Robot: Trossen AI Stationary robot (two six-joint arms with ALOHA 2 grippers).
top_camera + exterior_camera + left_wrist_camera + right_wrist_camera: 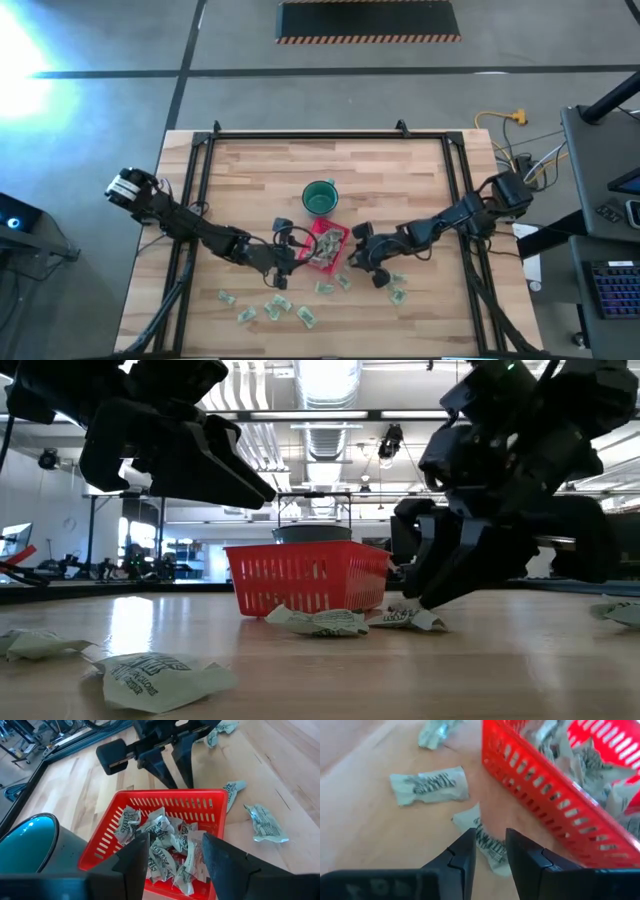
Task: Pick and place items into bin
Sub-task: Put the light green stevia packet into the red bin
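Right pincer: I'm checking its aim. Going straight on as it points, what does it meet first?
Most likely the wrapped item lying on the table between the right pincer's open tips, just beside the red bin; depth is uncertain.

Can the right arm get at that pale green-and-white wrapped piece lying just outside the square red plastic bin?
Probably yes. The right gripper hangs low with its fingers apart, right over the wrapped piece, and the red bin wall stands beside it, not across the way.

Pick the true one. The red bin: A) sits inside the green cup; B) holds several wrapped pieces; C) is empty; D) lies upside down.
B: the left wrist view shows the red bin upright with a heap of wrapped pieces inside, beside the green cup.
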